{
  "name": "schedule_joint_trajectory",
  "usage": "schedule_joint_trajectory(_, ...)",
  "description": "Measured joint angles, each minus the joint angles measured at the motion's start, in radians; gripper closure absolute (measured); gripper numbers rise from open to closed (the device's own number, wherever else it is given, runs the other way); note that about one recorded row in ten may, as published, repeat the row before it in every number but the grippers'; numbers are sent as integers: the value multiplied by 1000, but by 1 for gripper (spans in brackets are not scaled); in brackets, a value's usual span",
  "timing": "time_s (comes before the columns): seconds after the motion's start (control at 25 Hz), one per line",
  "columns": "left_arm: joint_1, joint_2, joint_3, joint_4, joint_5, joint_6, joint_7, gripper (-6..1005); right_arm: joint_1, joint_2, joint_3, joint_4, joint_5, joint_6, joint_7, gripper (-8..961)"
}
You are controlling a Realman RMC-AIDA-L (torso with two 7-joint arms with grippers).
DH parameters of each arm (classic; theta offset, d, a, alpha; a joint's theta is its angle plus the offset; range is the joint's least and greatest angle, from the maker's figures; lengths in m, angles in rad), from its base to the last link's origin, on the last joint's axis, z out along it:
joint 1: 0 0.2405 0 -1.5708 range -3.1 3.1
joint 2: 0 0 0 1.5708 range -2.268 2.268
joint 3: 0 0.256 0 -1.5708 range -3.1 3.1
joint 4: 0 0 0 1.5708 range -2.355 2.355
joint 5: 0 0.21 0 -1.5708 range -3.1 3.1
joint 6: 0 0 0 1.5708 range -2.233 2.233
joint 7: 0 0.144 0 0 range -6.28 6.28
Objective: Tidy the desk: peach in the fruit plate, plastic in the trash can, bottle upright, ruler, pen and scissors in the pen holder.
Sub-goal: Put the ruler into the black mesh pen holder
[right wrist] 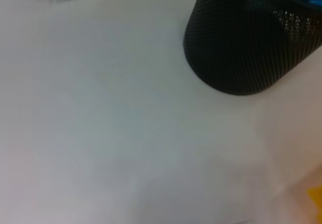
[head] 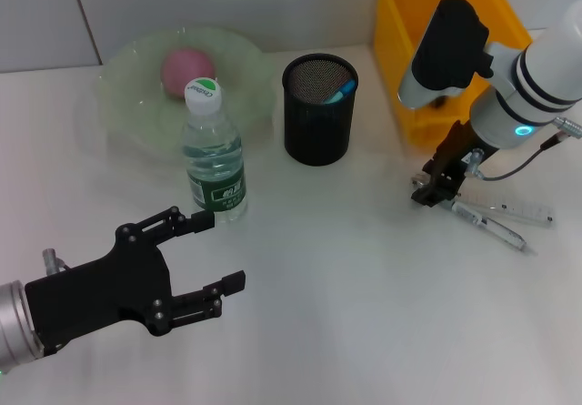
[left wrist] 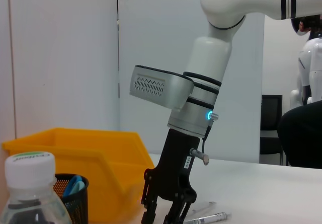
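A pink peach (head: 186, 66) lies in the green glass fruit plate (head: 118, 105) at the back left. The clear bottle (head: 214, 155) with a white cap stands upright in front of the plate. A black mesh pen holder (head: 318, 114) holds a blue-handled item (head: 344, 89). At the right, the pen (head: 496, 227) and the clear ruler (head: 523, 210) lie flat on the table. My right gripper (head: 435, 191) is down at the pen's near end, fingers (left wrist: 149, 215) slightly apart. My left gripper (head: 218, 252) hangs open beside the bottle, holding nothing. Some plastic shows.
A yellow bin (head: 400, 50) stands at the back right, behind my right arm. The white table (head: 346, 287) stretches between the two grippers. The bottle stands close to my left gripper's upper finger.
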Motion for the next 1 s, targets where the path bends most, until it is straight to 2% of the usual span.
schedule_joint_trajectory(0.12, 0, 0, 0, 0, 0, 0, -1, 227, 3, -1, 6, 6, 0, 1, 0, 389)
schedule_joint_trajectory(0.32, 0, 0, 0, 1, -1, 1, -3, 227, 4, -3, 8, 13, -4, 8, 1, 515)
schedule_joint_trajectory(1.0, -8, 0, 0, 3, -2, 11, -8, 228, 6, -3, -12, 16, -19, 10, 5, 557)
